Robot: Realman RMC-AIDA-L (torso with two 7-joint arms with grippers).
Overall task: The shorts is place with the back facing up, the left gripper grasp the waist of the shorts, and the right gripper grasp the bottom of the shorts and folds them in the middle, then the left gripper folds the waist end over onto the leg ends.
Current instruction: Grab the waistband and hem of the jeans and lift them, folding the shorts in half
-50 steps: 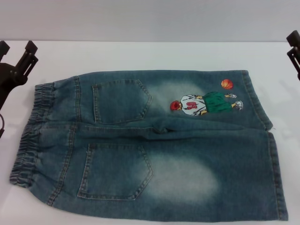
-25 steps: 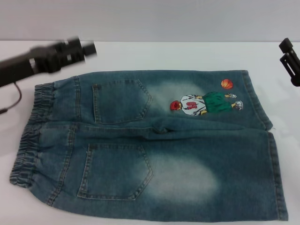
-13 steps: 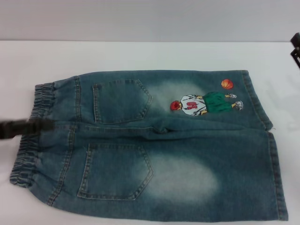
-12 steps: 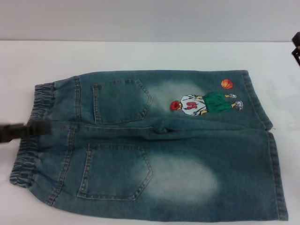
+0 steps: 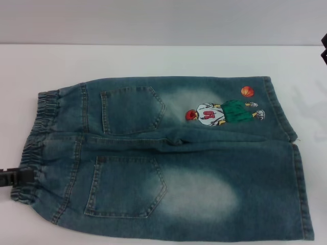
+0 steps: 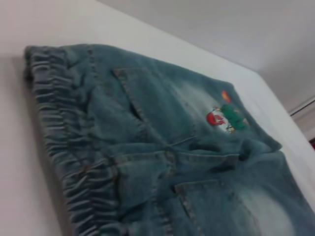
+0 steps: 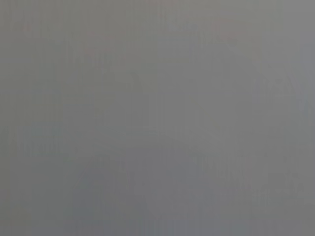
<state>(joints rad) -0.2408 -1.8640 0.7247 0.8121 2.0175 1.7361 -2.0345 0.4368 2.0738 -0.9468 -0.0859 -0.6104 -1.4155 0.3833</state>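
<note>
The shorts lie flat, back up, on the white table. The left gripper sits at the waist, near corner, positioned for a grasp; its jaw state cannot be determined. The right gripper is parked at the far right edge, jaw state likewise indeterminate

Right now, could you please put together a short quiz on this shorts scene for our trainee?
1. True or false: the shorts are already folded in half.
2. Which end does the left gripper reach: A) the waist of the shorts, B) the leg ends?
3. Fill in: the patch shows a player with an orange ____.

Key: 1 false, they lie flat. 2 A. 3 ball. The right gripper sits at the far right edge.
</note>
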